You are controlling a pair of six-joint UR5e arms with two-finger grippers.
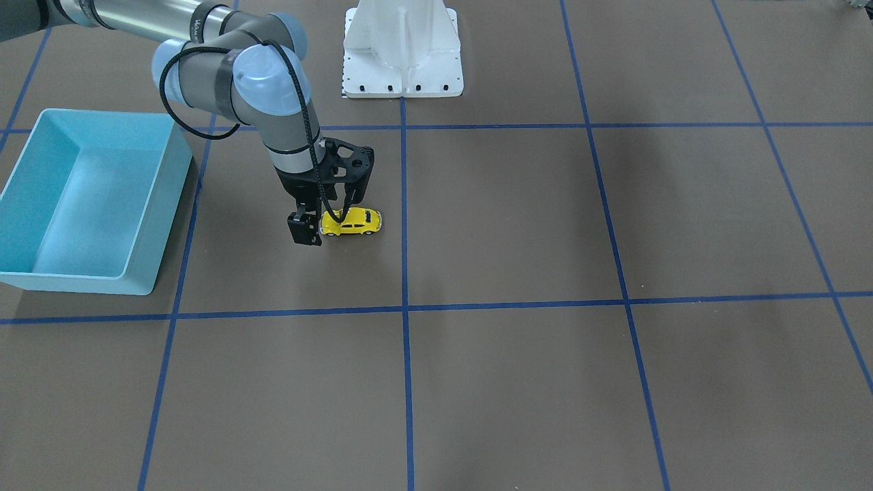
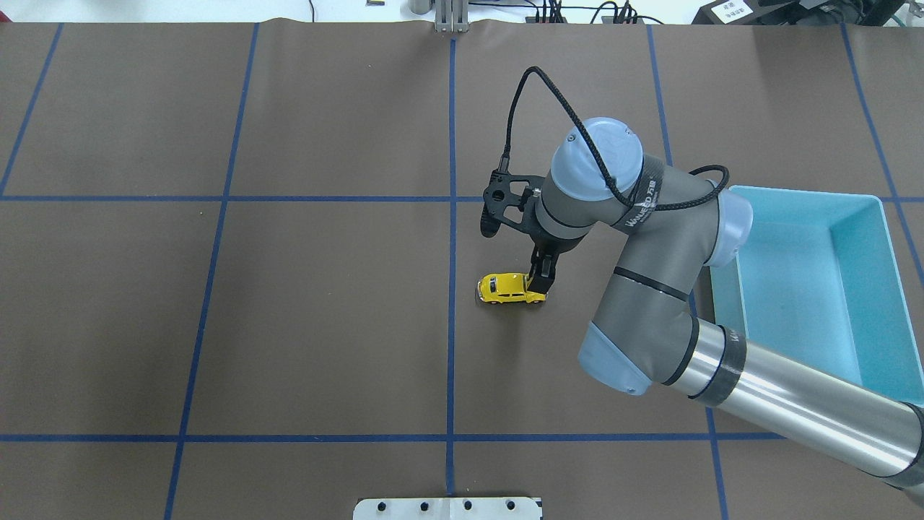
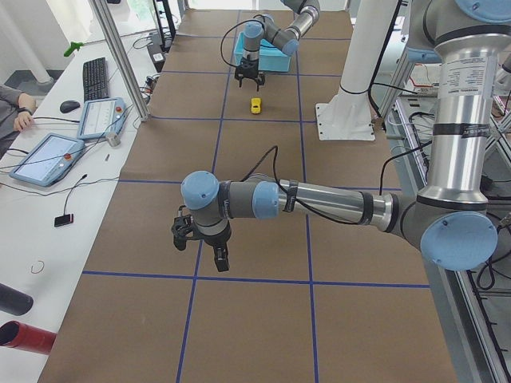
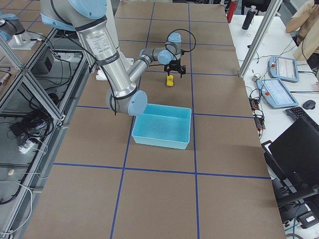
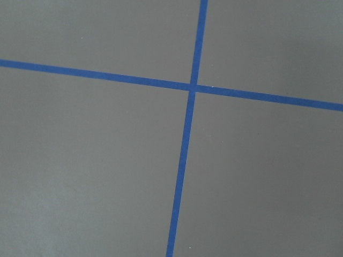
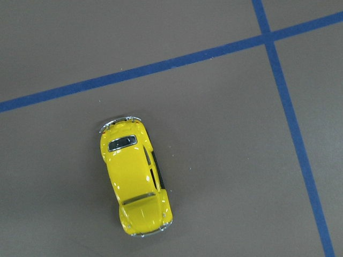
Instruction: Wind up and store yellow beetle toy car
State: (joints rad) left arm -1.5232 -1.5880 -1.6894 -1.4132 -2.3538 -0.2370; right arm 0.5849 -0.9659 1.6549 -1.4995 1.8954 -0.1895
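Note:
The yellow beetle toy car [image 1: 352,221] stands on its wheels on the brown table, near the middle; it also shows in the overhead view [image 2: 505,287] and whole in the right wrist view [image 6: 135,179]. My right gripper [image 1: 320,221] is open and points down at the car's end that faces the bin, its tips close to the table [image 2: 538,285]. No finger shows in the right wrist view, and nothing holds the car. My left gripper [image 3: 200,251] hangs over bare table far from the car; it is open.
An empty light blue bin [image 1: 170,177] [image 2: 884,289] sits on the robot's right side, a short way from the car. Blue tape lines cross the table. The white robot base [image 1: 402,75] stands at the robot's edge of the table. Operators' tablets lie beside the table.

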